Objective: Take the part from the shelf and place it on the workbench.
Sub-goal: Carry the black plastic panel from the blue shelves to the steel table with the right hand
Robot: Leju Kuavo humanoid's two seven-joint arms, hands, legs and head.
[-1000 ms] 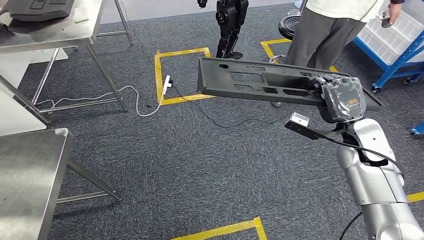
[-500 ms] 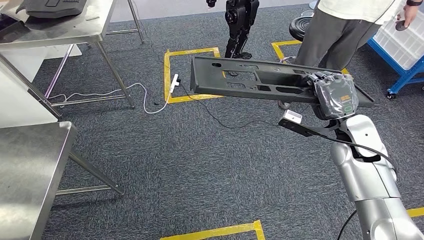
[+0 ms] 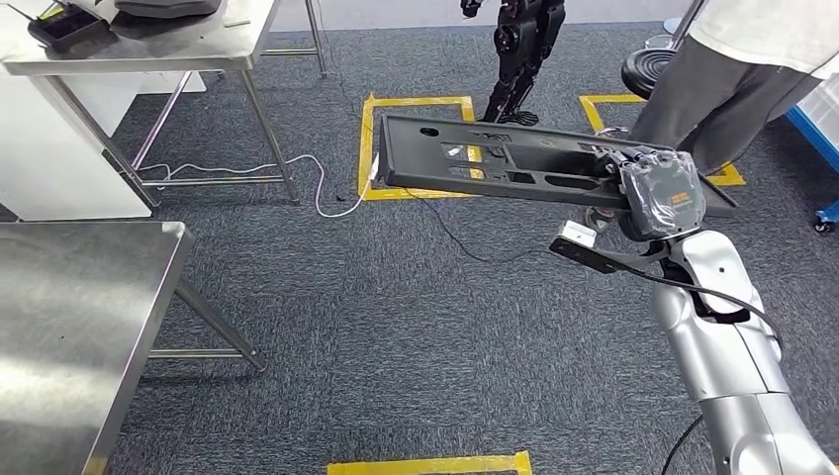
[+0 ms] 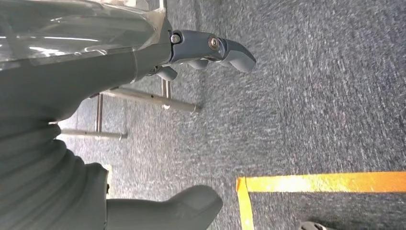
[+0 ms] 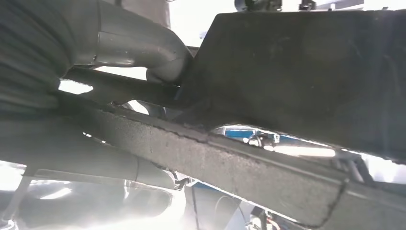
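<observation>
The part (image 3: pixel 495 160) is a long flat black plastic panel with several cutouts. My right hand (image 3: pixel 661 192) grips it near its right end and carries it level above the carpet, its free end reaching left. From the right wrist camera, the part's dark underside (image 5: pixel 297 76) sits pressed against my thumb (image 5: pixel 143 48). My left hand (image 4: pixel 191 52) hangs over the carpet with its fingers apart and nothing in them. A steel workbench (image 3: pixel 69 327) stands at the lower left.
A second steel table (image 3: pixel 148 45) with dark devices on it stands at the far left. A person in grey trousers (image 3: pixel 722 94) stands at the far right beside a black stool (image 3: pixel 648 69). Another dark robot (image 3: pixel 519 54) stands ahead. Yellow tape squares (image 3: pixel 368 148) and a white cable (image 3: pixel 307 178) lie on the carpet.
The background has slid rightward, so the camera has turned left. The workbench at lower left shows more of its top. My right hand still holds the part the same way.
</observation>
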